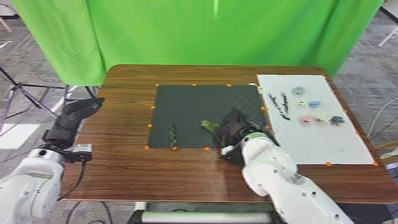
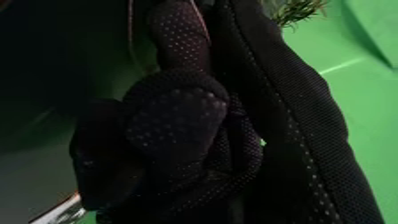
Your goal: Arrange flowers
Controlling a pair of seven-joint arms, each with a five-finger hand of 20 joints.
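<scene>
Your right hand point(image 1: 238, 127) is over the dark mat point(image 1: 200, 97), close to its right edge; the fingers are curled in with the thumb folded across them, and the stem of a leafy sprig point(image 1: 210, 125) runs into that grip, its green head sticking out on the left; needled green tips point(image 2: 298, 11) show past the glove in the wrist view, though you cannot tell whether they belong to the same piece. Your left hand point(image 1: 75, 115) lies out along the table's left side, fingers loosely straight, with nothing in them.

The sprig should handle light and springy, stiff enough in the stem, softer and easily crushed at the head; take it by the bare stem, pinch only as hard as needed, and keep the thumb off the leaves; a smooth stem could roll or slip in the glove.

Mind the edges: a thin green stem point(image 1: 173, 136) lies on the mat's near left part, with bare mat between it and the sprig; just to the right of your hand is the white board point(image 1: 320, 150), with dark twigs point(image 1: 276, 103) nearest you and small flowers point(image 1: 306, 119) beyond; your open room is leftward and far, so a swing right would risk brushing the twigs.
</scene>
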